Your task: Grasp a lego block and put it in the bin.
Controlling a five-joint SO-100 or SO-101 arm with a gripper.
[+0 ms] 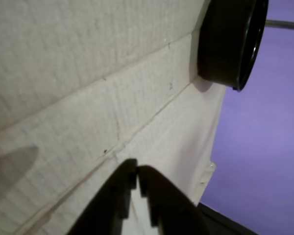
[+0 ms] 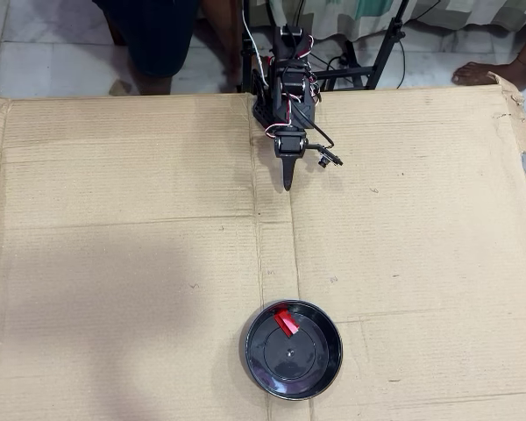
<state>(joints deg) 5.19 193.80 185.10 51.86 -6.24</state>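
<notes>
The red lego block (image 2: 285, 321) lies inside the black bin (image 2: 314, 368), near its upper-left rim in the overhead view. In the wrist view the bin (image 1: 225, 44) shows edge-on at the top right, and the block is hidden there. My gripper (image 2: 287, 182) is far from the bin, drawn back near the arm's base at the top of the cardboard. Its black fingertips meet in the wrist view, where the gripper (image 1: 136, 171) is shut with nothing between them.
A large cardboard sheet (image 2: 123, 263) covers the work area, with creases and a torn right edge. The arm's base and cables (image 2: 285, 79) stand at the top centre. A person's legs (image 2: 158, 35) and a foot (image 2: 500, 70) are beyond the sheet.
</notes>
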